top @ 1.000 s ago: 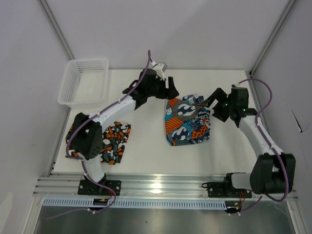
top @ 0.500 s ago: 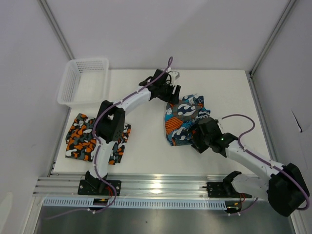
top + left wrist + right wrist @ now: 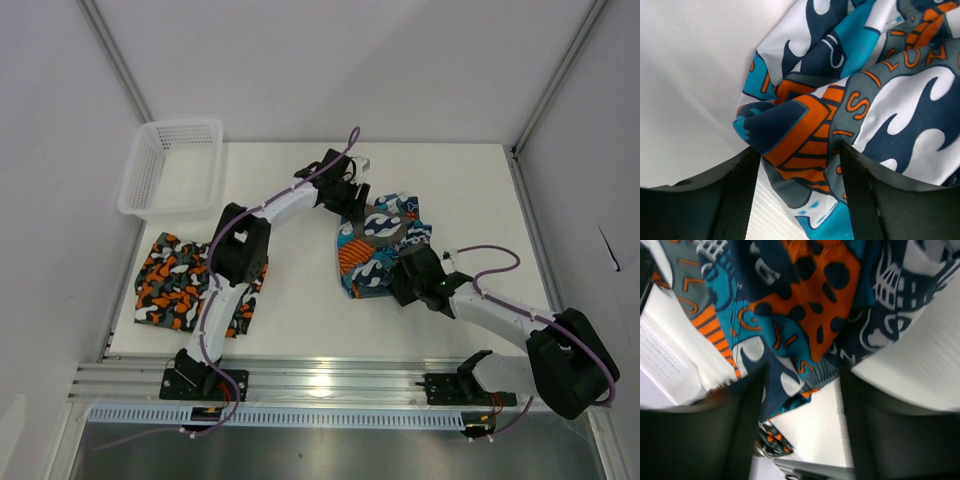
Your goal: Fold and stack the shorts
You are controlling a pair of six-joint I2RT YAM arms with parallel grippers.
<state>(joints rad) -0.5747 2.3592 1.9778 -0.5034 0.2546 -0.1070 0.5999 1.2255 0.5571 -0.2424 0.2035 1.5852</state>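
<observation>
— From above, where do the shorts lie?

— The graphic-print shorts (image 3: 380, 245) sit crumpled right of the tabletop's (image 3: 300, 290) middle. The camouflage shorts (image 3: 175, 285) lie flat by the near-left corner, partly under the left arm. A white mesh basket (image 3: 180, 124) stands at the far-left corner.

— And the grippers?

— The left gripper (image 3: 352, 200) is at the far-left edge of the graphic-print shorts, and the right gripper (image 3: 398, 280) is at their near-right edge.

— The left wrist view?

— The left gripper (image 3: 800, 155) has its jaws apart, with a bunched corner of the graphic-print shorts (image 3: 865, 100) between its black fingers (image 3: 740, 200). The cloth reaches both fingers but is not squeezed flat. The bare tabletop (image 3: 690, 75) lies to the left.

— The right wrist view?

— It is blurred. The right gripper (image 3: 800, 385) also stands spread, with a hem of the graphic-print shorts (image 3: 815, 305) hanging between its fingers (image 3: 875, 440). I cannot tell whether they pinch it.
</observation>
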